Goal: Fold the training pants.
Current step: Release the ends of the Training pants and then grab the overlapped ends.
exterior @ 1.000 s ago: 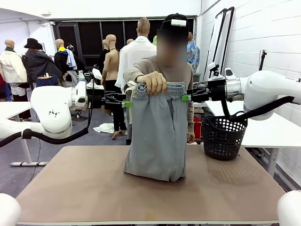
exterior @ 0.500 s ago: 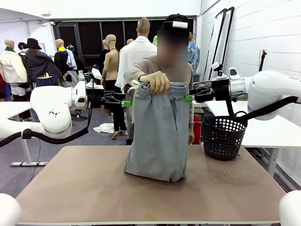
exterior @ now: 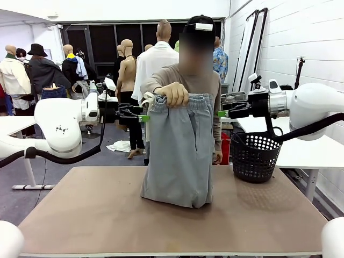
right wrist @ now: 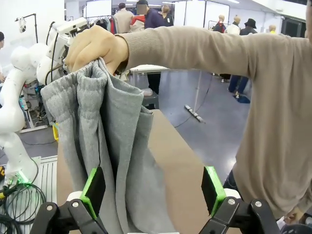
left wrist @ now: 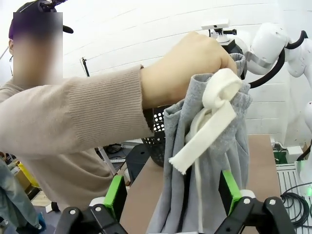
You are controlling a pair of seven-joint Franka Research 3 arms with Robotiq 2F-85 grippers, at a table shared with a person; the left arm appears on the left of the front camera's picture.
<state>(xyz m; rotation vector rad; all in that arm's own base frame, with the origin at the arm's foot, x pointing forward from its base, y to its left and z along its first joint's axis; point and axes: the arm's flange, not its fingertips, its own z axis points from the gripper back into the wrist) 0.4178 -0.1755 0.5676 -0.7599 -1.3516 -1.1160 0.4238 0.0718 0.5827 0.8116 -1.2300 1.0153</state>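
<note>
Brown table (exterior: 80, 215), grey training pants (exterior: 180, 156), perhaps doubled

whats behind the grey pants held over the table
Behind the training pants stands the person, whose hand grips the waistband; their lower torso and the table's far edge are covered.
</note>
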